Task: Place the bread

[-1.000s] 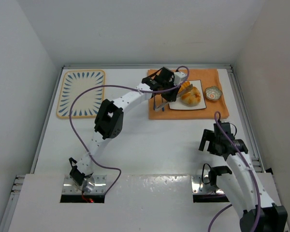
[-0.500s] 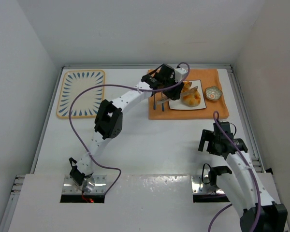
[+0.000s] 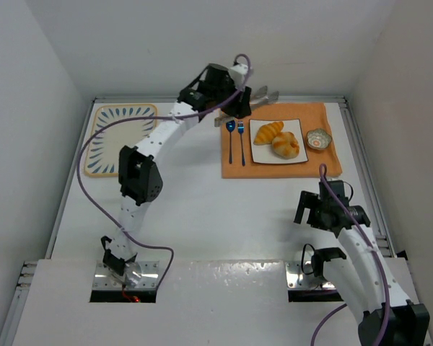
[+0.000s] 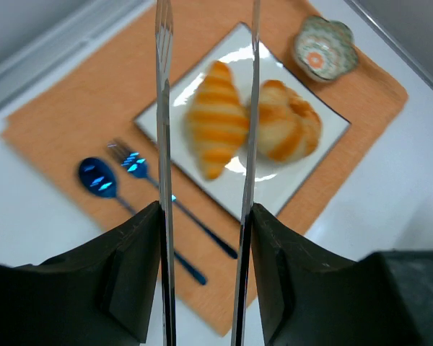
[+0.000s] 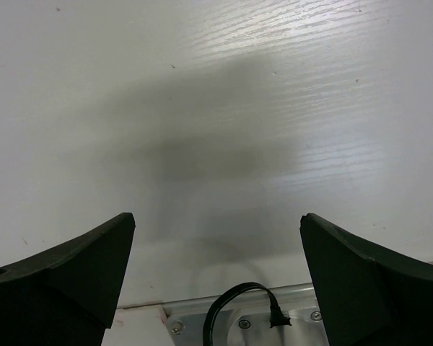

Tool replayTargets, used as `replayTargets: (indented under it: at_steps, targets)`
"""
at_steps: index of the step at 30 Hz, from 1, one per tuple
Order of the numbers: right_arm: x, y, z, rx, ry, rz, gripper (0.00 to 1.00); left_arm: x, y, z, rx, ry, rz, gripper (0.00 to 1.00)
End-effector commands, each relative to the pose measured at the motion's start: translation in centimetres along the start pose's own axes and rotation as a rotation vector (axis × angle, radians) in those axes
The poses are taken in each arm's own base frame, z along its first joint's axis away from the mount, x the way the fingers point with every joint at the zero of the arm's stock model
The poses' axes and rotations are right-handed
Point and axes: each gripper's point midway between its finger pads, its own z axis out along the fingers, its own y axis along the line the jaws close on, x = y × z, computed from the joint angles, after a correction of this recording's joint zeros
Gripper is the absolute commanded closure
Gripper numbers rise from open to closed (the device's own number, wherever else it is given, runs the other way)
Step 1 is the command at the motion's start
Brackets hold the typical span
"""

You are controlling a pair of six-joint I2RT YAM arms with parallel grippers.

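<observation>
The ridged croissant [image 3: 267, 132] and the rounder bun [image 3: 286, 145] lie side by side on a white square plate [image 3: 297, 126]. In the left wrist view the croissant [image 4: 216, 119] and the bun [image 4: 285, 130] show on the plate [image 4: 238, 50]. My left gripper [image 3: 244, 101] is part open and holds a pair of metal tongs [image 3: 263, 94] above the table's back edge, left of the plate. The tongs' blades [image 4: 162, 108] stand apart with nothing between them. My right gripper [image 3: 314, 213] is open and empty over bare table at the near right, also seen in the right wrist view [image 5: 216, 216].
The plate sits on an orange placemat [image 3: 325, 162], with a blue spoon [image 3: 231, 130] and a blue fork [image 3: 241, 133] to its left and a small patterned dish [image 3: 318, 139] to its right. A blue-patterned tray [image 3: 121, 139] lies at the back left.
My left gripper has risen with the tongs and drawn back and to the left, away from the plate. The croissant now lies uncovered beside the bun. The right arm has not moved.
</observation>
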Motion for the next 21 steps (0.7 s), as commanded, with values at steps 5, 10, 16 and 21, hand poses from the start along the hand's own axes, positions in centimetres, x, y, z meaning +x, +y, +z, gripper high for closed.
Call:
replayTargets:
  at_steps: [5,10,16,21]
  targets:
    - [-2.2,1.2,-0.6,-0.037,-0.067,0.076,0.04,-2.6,12.6,-11.5,-0.278,-0.093,-0.126,0.46]
    - [-1.6,1.0,-0.9,-0.036,-0.087,0.141,0.05,4.9,18.3,-13.3,-0.52,0.01,-0.158,0.46]
    - [-1.4,0.2,-1.7,0.004,-0.077,0.132,0.05,13.4,19.3,-11.4,-0.568,0.116,-0.302,0.44]
    - [-1.3,0.5,-1.5,-0.012,-0.101,0.177,0.05,17.7,20.3,-10.8,-0.631,0.17,-0.348,0.4]
